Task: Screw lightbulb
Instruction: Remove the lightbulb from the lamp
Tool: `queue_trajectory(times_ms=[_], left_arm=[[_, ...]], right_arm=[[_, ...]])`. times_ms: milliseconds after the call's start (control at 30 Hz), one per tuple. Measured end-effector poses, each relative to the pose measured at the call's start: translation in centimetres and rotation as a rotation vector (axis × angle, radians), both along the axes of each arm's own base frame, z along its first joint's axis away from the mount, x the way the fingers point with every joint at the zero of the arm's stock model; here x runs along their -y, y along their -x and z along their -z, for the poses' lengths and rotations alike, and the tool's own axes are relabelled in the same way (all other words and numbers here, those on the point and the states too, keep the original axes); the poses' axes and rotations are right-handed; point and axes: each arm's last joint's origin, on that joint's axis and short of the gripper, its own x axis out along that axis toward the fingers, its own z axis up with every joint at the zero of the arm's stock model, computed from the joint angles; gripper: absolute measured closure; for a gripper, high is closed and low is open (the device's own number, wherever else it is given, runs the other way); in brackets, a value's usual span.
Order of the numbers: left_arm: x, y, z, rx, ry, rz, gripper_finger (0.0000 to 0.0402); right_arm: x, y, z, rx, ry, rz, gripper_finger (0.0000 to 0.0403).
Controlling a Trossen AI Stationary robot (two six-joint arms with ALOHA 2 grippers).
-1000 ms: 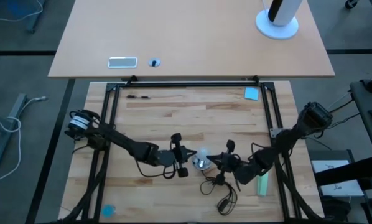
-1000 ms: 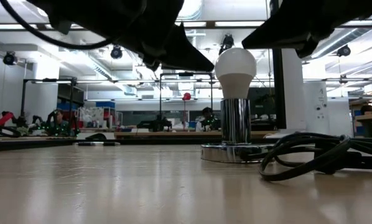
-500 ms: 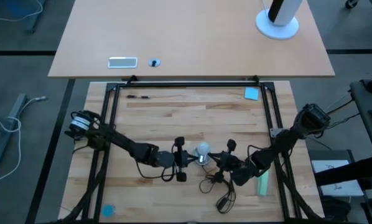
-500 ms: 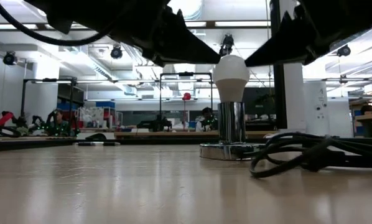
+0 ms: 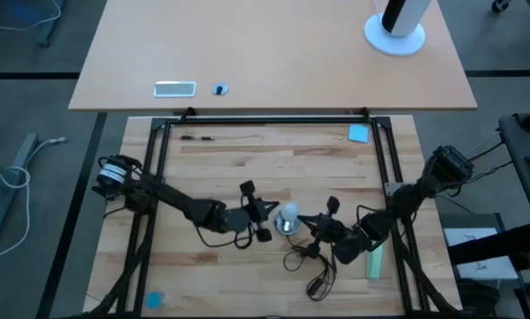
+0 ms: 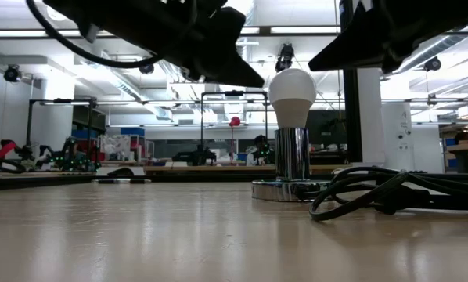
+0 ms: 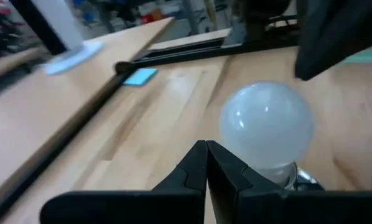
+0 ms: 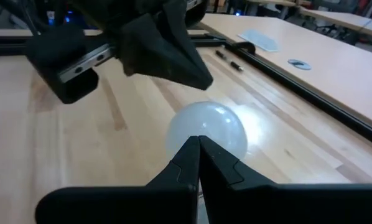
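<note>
The white frosted lightbulb (image 5: pixel 289 213) stands upright with its screw base in the round silver socket (image 6: pixel 290 168), which rests on the wooden table; the bulb also shows in the low view (image 6: pixel 292 90). My left gripper (image 5: pixel 271 217) is shut, its tip right beside the bulb's left side (image 7: pixel 206 146). My right gripper (image 5: pixel 310 227) is shut, its tip close to the bulb's right side (image 8: pixel 198 142). Both point level at the bulb (image 7: pixel 267 124) from opposite sides. My left gripper points its shut fingertips level at the bulb's glass (image 7: pixel 232 134) from the table's left; I cannot tell whether they touch it. My right gripper points its shut fingertips level at the bulb's glass (image 8: pixel 186 134) from the table's right; its own fingers hide whether they touch.
The socket's black cord (image 5: pixel 305 264) loops toward the near edge and lies by the socket (image 6: pixel 375 196). A pale green block (image 5: pixel 374 263) lies right of my right gripper. A blue pad (image 5: pixel 359 133) and a pen (image 5: pixel 197 137) lie at the far edge, inside the black frame rails.
My left gripper has gone a little toward the table's far edge and turned slightly, staying beside the bulb. The socket with the bulb has slid a little along the table, and the cord's loop has shifted with it. The bulb stays upright.
</note>
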Motion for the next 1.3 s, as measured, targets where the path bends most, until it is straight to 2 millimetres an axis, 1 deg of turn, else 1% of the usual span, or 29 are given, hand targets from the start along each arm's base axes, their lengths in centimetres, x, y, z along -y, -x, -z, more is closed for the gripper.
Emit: queue_trajectory(times_ms=[167,300,500,633,700,800,900,1067,1200,1300], left_arm=[[-0.9,-0.8,0.2,0.012,0.063,0.108,0.0401],[-0.8,-0.9,0.3,0.006,0.072,0.149,0.0401],[-0.4,-0.7,0.3,0.002,0.095,0.197,0.0401],[0.9,-0.5,0.1,0.0,0.109,0.293,0.0401],[1.3,-0.2,0.0,-0.014,0.096,0.311,0.0402],[1.2,-0.1,-0.6,0.006,0.085,0.278,0.0401],[1.1,0.1,-0.4,-0.009,0.067,0.229,0.0401],[0.4,0.1,-0.5,0.006,0.014,0.06,0.0401],[-0.5,-0.2,-0.3,0.006,0.039,0.053,0.0402],[-0.8,-0.3,-0.3,0.01,0.079,0.083,0.0402]], right_arm=[[0.4,-0.3,0.4,-0.016,0.009,0.015,0.0403],[0.5,-0.4,0.4,-0.012,0.003,0.014,0.0403],[0.9,-0.4,0.5,-0.026,0.017,0.028,0.0403],[1.5,-0.3,0.9,-0.042,0.043,0.082,0.0403],[1.8,0.0,1.5,-0.065,0.057,0.102,0.0403],[1.6,0.0,1.1,-0.043,0.038,0.099,0.0403],[1.4,0.2,0.9,-0.029,0.03,0.092,0.0403],[0.6,0.2,0.1,0.012,0.017,0.055,0.0403],[0.2,-0.1,-0.4,0.037,0.021,0.031,0.0403],[0.2,-0.3,-0.4,0.031,0.01,-0.002,0.0403]])
